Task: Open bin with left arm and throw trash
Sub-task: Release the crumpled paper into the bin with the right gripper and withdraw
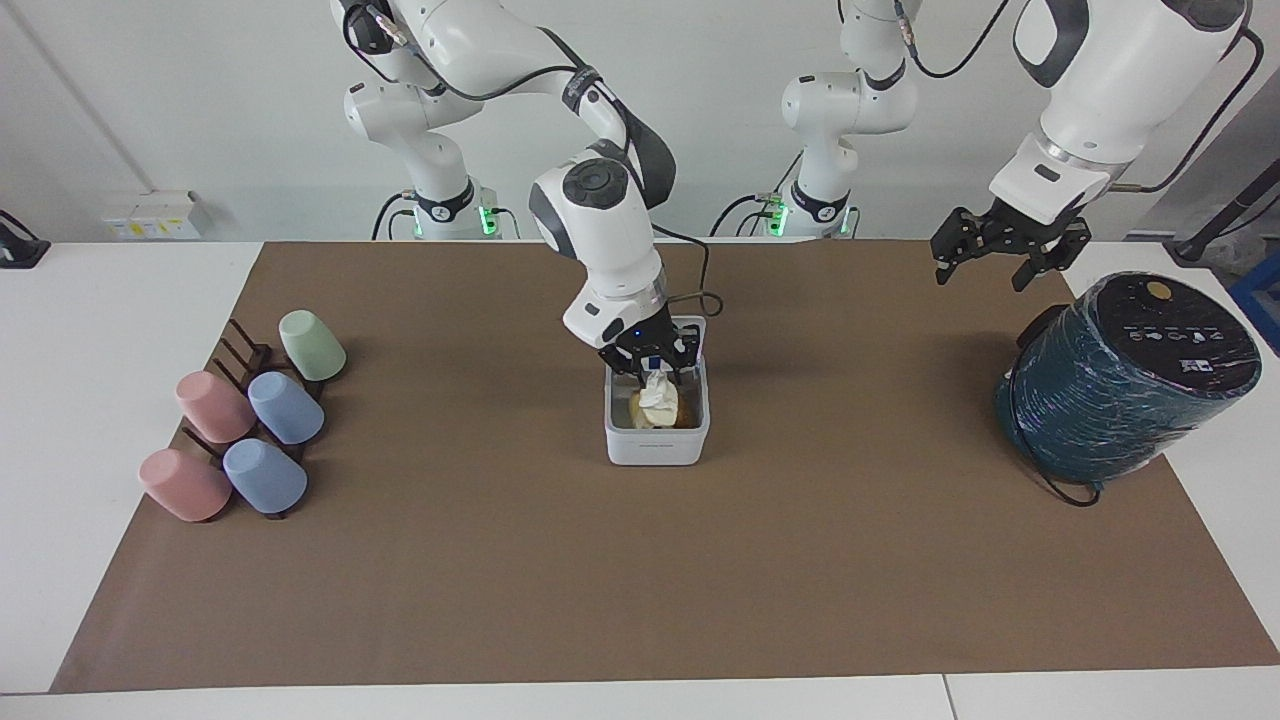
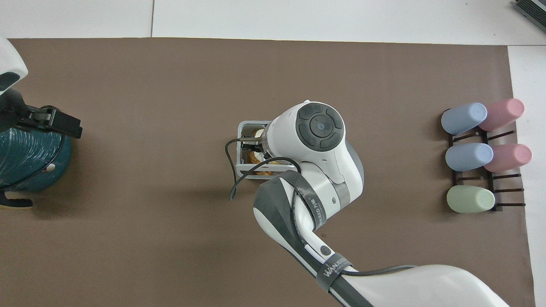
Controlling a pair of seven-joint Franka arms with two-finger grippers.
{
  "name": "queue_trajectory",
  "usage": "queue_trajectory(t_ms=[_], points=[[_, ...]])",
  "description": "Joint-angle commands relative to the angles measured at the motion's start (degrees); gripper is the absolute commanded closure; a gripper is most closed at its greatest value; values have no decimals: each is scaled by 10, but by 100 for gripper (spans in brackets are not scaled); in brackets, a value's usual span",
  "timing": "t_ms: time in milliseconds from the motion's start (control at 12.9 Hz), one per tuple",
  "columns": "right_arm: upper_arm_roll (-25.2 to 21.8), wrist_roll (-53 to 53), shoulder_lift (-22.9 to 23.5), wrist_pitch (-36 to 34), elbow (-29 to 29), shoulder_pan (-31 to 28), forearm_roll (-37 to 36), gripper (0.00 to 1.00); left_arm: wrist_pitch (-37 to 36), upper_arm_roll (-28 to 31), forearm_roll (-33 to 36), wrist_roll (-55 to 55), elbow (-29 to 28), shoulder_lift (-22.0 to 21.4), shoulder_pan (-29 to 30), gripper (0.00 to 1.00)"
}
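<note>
Two arms worked the brown mat. The left arm waited; its left gripper hung raised toward the left arm's end of the table, fingers spread apart and empty. The overhead view laid it against the dark-teal cylinder, but the facing view showed it in the air, clear of the cylinder's top and over the mat just beside it.

At the middle of the mat stood the bin, its lid tipped up on the side nearer the robots. The right gripper hovered over the opening, its fingers parted and gripping nothing. Just below them, a crumpled white scrap of trash lay in the bin on brownish contents. The facing view showed this best. From overhead the right arm's wrist covered part of the bin, leaving one side and its corners visible.

Five pastel cups lay tilted on a dark rack toward the right arm's end.
</note>
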Motion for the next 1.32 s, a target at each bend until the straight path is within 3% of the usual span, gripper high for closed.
queue_trajectory(t_ms=[0,388,776,1087,1242], points=[[2,4,-12,-5,10,-11,0,0,19,-1,11,-2,-22,-17,0,0],[-3,-2,-80,-47,8,-69,-59,0,24,0,11,-2,-21,-17,0,0],[-3,-136,-139,-107,7,-184,-73,0,28,0,11,1,-16,-17,3,0],[-7,-190,-186,-182,8,-236,-75,0,28,-1,11,5,-17,-18,4,0],[-62,-202,-209,-231,10,-216,-78,0,27,-1,11,7,-17,-18,2,0]])
